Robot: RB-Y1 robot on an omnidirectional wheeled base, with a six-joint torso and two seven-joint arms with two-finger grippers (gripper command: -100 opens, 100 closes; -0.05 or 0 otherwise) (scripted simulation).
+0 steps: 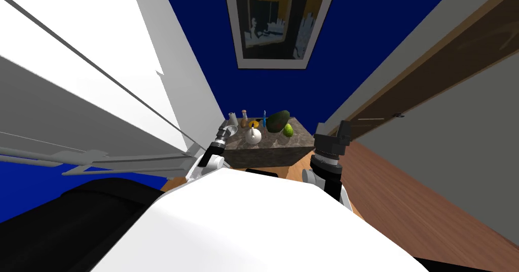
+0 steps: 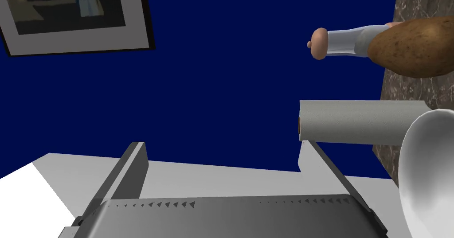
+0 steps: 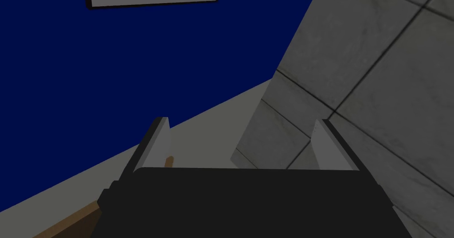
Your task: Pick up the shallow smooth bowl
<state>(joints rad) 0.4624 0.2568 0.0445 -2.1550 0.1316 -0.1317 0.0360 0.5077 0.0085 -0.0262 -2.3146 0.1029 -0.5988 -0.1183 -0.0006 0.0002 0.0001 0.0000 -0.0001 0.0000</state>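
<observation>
Grey blades of the left gripper (image 2: 220, 144) stood wide apart with nothing between them, at the near left corner of the marble-patterned table (image 1: 276, 152). The shallow white bowl (image 2: 425, 169) lay outside that gap, just beside the outer face of one finger, at the table's left edge. Just beyond the bowl stood a paper towel roll (image 2: 354, 122), and farther off a corked bottle (image 2: 343, 42) and a potato (image 2: 412, 47). The right gripper (image 3: 241, 121) hung to the right of the table, equally open and empty.

The main risk, as I judged it, was the misalignment. Closing from there would have caught only air. A sideways correction made too low could have struck the bowl's rim with the back of the blade, shoving it into the paper towel roll or off the left edge. The bowl's wall looked smooth and thin, so a pinch by narrow blades might well have slipped or tipped it. Reaching too far risked toppling the roll.
</observation>
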